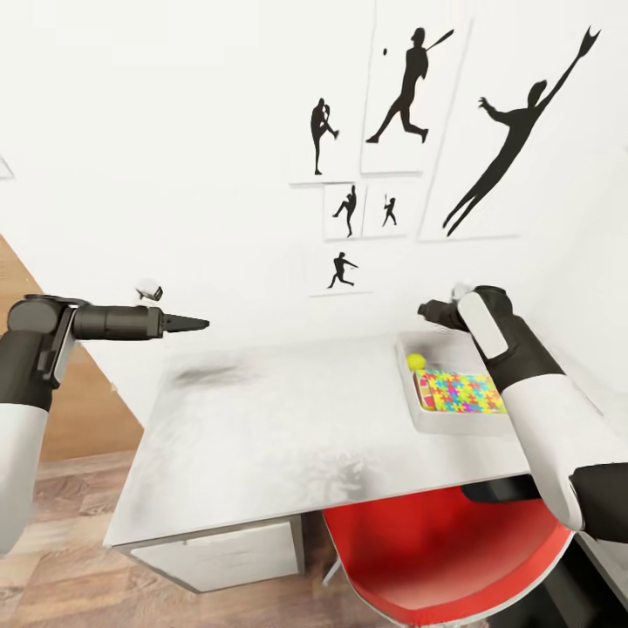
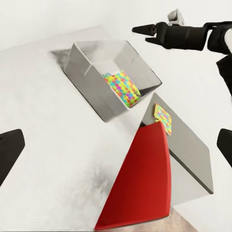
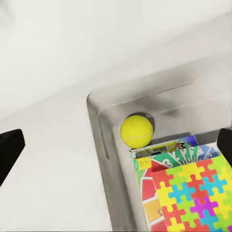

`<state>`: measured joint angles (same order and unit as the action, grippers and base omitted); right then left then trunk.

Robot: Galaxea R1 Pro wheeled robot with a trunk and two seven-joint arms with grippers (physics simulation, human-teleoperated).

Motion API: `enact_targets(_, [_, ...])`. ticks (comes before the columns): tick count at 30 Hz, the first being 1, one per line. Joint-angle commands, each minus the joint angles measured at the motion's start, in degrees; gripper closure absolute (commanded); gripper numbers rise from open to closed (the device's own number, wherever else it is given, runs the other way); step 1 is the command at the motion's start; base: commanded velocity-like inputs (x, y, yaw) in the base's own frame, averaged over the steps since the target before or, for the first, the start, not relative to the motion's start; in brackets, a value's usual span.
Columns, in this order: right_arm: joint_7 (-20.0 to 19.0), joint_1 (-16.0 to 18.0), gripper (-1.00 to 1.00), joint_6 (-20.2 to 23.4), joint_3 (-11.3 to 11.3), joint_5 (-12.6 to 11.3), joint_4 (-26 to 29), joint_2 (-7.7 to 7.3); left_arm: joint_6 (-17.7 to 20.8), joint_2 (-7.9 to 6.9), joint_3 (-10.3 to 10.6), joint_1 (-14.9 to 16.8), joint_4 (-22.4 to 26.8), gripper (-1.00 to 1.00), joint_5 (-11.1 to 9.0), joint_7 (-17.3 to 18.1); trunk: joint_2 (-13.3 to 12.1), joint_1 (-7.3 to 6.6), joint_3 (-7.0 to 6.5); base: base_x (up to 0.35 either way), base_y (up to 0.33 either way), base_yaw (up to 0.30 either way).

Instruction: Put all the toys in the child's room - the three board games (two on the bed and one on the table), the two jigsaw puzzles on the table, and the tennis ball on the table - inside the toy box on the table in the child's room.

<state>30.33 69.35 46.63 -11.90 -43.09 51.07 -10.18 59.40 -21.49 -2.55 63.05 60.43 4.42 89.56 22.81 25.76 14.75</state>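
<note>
The light-grey toy box (image 1: 408, 388) stands at the right end of the white table (image 1: 279, 419). Inside it lie the tennis ball (image 3: 137, 130), a jigsaw puzzle (image 3: 193, 198) and, under the puzzle, printed board games (image 3: 147, 186); their number I cannot tell. A second jigsaw puzzle (image 2: 163, 118) lies on the lower dark-grey section beside the box. My right gripper (image 1: 427, 310) hovers open and empty above the box's far end. My left gripper (image 1: 196, 324) is held open and empty over the table's left part, its fingers (image 2: 9, 150) wide apart. The bed is out of view.
A red chair (image 1: 436, 549) is tucked under the table's near edge, below my right arm. A white wall with black silhouette pictures (image 1: 410, 96) rises right behind the table. Wood floor (image 1: 70, 488) lies to the left of the table.
</note>
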Motion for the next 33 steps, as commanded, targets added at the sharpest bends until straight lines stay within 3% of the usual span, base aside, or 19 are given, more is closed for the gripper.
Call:
enact_targets(1, [0.7,0.1,-1.0,0.6,-0.2,-0.6,1.0,-0.08,0.6,-0.25,0.0,0.1,0.0,-1.0,0.5,0.4,0.1,0.03,0.02,-0.152,0.0,0.0])
enact_targets(6, [2.1,0.1,-1.0,3.3,0.0,-0.8,6.7,-0.17,0.6,-2.3,0.0,0.0,-0.1,-1.0,0.4,0.4,0.1,0.03,-0.45,-0.107,0.0,0.0])
enact_targets(11, [2.3,-0.5,-1.0,5.5,0.4,-1.0,8.0,-0.19,0.6,-4.48,0.0,-0.2,-0.9,-1.0,0.4,0.4,0.1,0.03,-0.92,-0.018,0.0,0.0])
enact_targets(18, [2.3,-4.5,-1.0,7.6,1.5,-1.5,12.8,-0.13,0.6,-7.73,0.0,-0.3,-6.2,-1.0,0.3,0.4,0.1,0.03,-1.58,-0.002,0.0,0.0])
enact_targets(23, [2.3,-11.0,-1.0,10.5,6.1,-1.5,20.0,-0.11,0.4,-10.1,0.0,-0.5,-9.4,-1.0,0.2,0.4,0.1,0.03,-2.05,0.0,0.0,0.0])
enact_targets(28, [2.3,-18.2,-1.0,12.4,10.9,-1.6,28.8,-0.06,0.4,-11.35,0.0,-0.9,-10.3,-1.0,0.2,0.4,0.1,0.03,-2.52,0.0,0.0,0.0])
enact_targets(33, [2.1,-25.8,-1.0,12.8,12.9,-1.6,35.8,0.31,0.4,-12.38,0.0,-2.4,-11.7,-1.0,0.1,0.4,0.1,0.03,-2.99,0.0,0.0,0.0])
